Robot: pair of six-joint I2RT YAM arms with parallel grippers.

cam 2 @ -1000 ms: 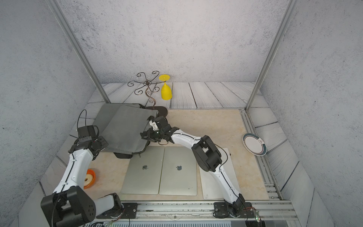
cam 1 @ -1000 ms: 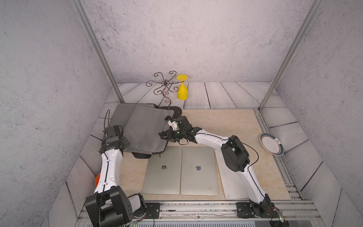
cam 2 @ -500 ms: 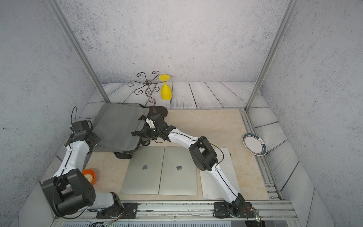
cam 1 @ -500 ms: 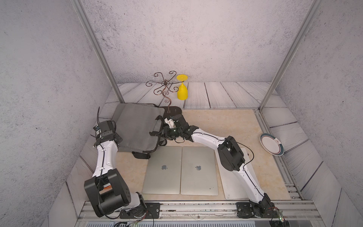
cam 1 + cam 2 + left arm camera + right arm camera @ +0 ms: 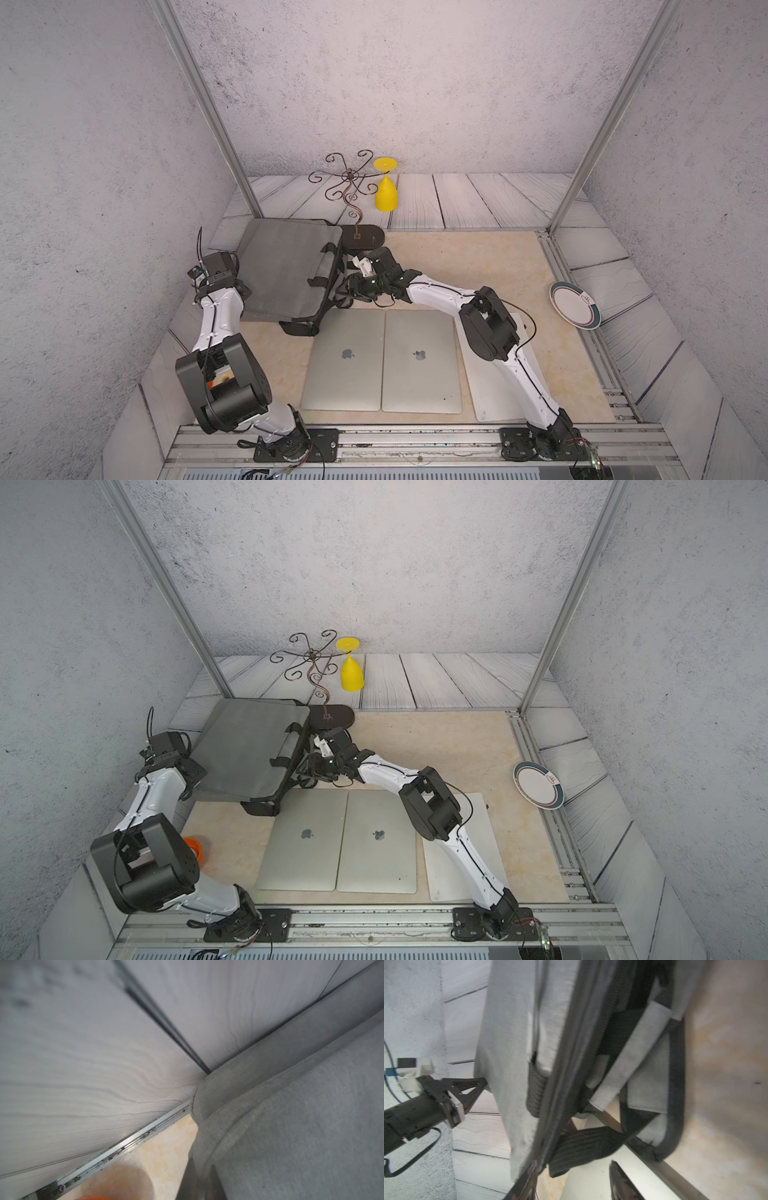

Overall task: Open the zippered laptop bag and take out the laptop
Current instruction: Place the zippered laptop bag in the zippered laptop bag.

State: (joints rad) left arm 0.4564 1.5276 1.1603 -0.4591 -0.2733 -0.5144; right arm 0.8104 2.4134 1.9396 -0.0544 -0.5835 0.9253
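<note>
A: Laptop bag, where is it? Zip status?

B: Grey, lying flat. Its back corner touches the base of the wire stand, on the robot's left of it. The zip runs along the handle side. The right wrist view is too blurred, so I cannot tell if it's parted or closed.

A: Laptop out?

B: A laptop and a second laptop lie lids shut, side by side. They're on the robot's side of the stand, just past the bag's handles. Both are bare and fully outside the bag. Cannot tell which one came out of it. Anything left inside is hidden.

A: Grippers?

B: Left gripper is closed, tips pinched on the bag's edge on the side away from the stand. Right gripper is near the stand base, at the handle side. Its jaws are apart, gripping nothing I can see, with a black handle strap just ahead.

A: Progress call?

B: I'd judge it late stage, and removal looks done. Probably left: the left gripper lets go of the bag and both arms pull clear. If the bag hides another laptop, one more pull is needed.
</note>
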